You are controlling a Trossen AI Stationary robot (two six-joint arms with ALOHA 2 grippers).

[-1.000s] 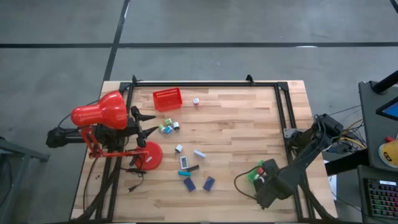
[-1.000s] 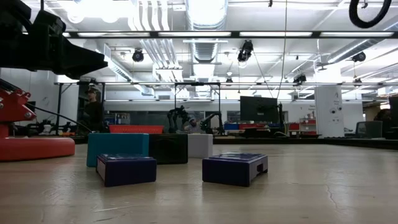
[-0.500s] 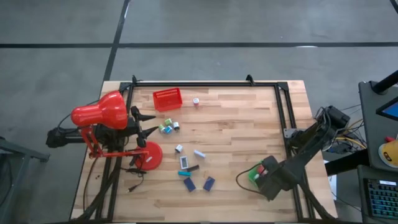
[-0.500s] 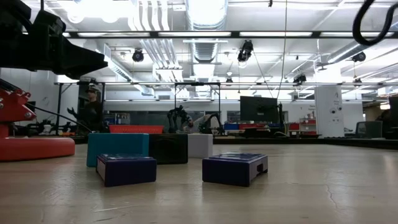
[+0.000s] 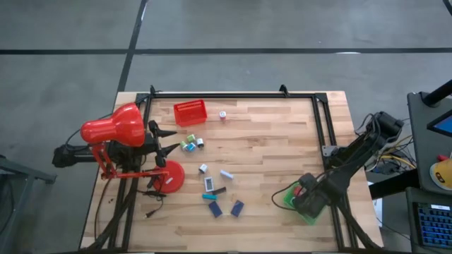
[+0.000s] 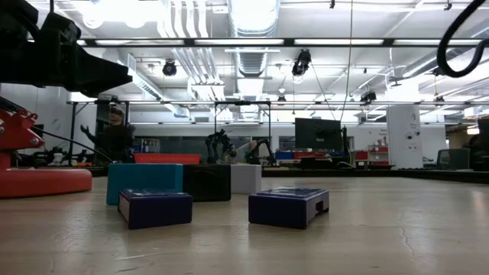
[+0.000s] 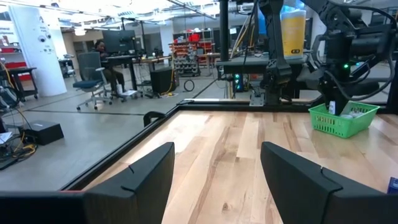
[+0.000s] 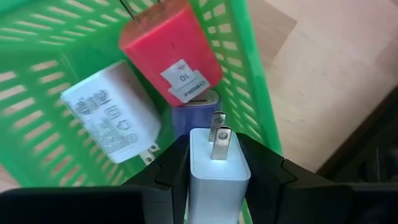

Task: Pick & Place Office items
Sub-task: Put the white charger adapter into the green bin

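Observation:
My right gripper (image 5: 308, 203) hangs low in the green tray (image 5: 289, 198) near the table's right edge, shut on a white plug block (image 8: 217, 163). In the tray (image 8: 250, 68) lie a red plug block (image 8: 171, 59), a white one (image 8: 112, 118) and a purple one (image 8: 194, 117). Small navy (image 5: 237, 207), teal (image 5: 210, 197) and white (image 5: 227, 173) pieces lie flat mid-table; the low view shows two navy blocks (image 6: 289, 206) up front. My left gripper (image 5: 171, 141) waits open beside the red lamp (image 5: 113, 128). My right gripper pinches the white plug block between its two fingers, one finger (image 8: 173, 163) on each long side. The fingers point down from above. The block is held low in the green tray, and its two metal prongs (image 8: 217, 140) point away from the gripper, toward the tray.
A red tray (image 5: 190, 113) stands near the far edge, with small pieces (image 5: 191, 144) nearby. The lamp's round base (image 5: 171, 176) sits on the table's left part. A black frame (image 5: 321, 134) runs along the edges. People stand in the room beyond (image 6: 114, 137).
My right gripper has come down into the green tray, still shut on the white plug block. Its arm's elbow has swung farther right.

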